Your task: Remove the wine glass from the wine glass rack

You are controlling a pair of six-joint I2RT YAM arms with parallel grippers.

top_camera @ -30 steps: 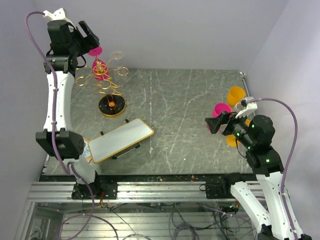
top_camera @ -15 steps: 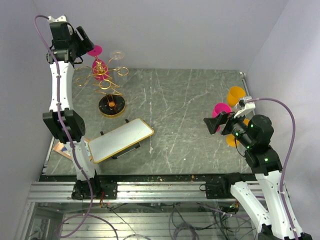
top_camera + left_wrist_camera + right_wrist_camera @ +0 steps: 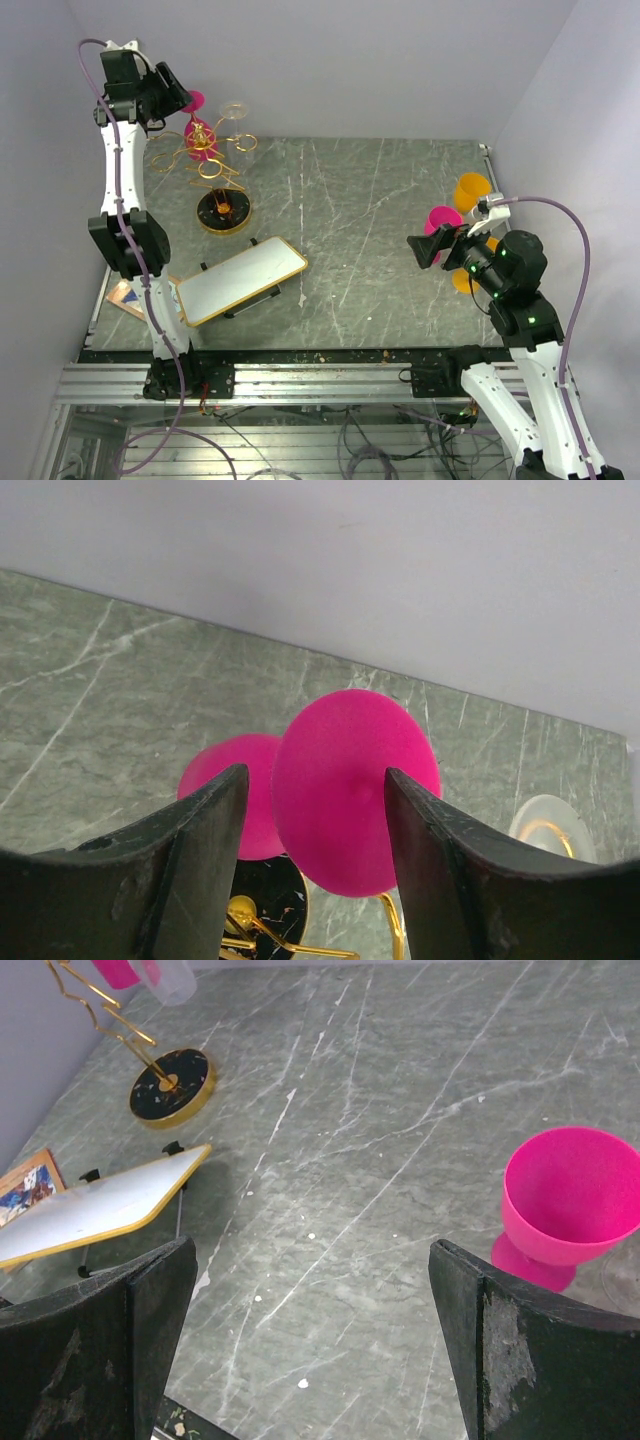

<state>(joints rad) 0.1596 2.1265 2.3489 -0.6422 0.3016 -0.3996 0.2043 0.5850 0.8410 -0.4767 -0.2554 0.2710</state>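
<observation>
The gold wire wine glass rack (image 3: pixel 222 212) stands on its round black base at the far left of the table. A pink wine glass (image 3: pixel 200 140) hangs upside down on it, its round foot (image 3: pixel 192 100) on top. A clear glass (image 3: pixel 233 110) hangs next to it. My left gripper (image 3: pixel 178 95) is raised high at the rack. In the left wrist view my left gripper (image 3: pixel 315 820) is open, with the pink foot (image 3: pixel 355 790) showing between the fingers and a gap on the left side. My right gripper (image 3: pixel 425 248) is open and empty over the right of the table.
A white board with a gold rim (image 3: pixel 240 280) lies tilted in front of the rack. A pink glass (image 3: pixel 443 220) and two orange cups (image 3: pixel 472 188) stand at the right edge, by the right gripper. A small picture card (image 3: pixel 125 298) lies at the left edge.
The left arm has moved down and its upper links have shifted, and the gripper is now by the pink foot. The right arm has hardly moved.
</observation>
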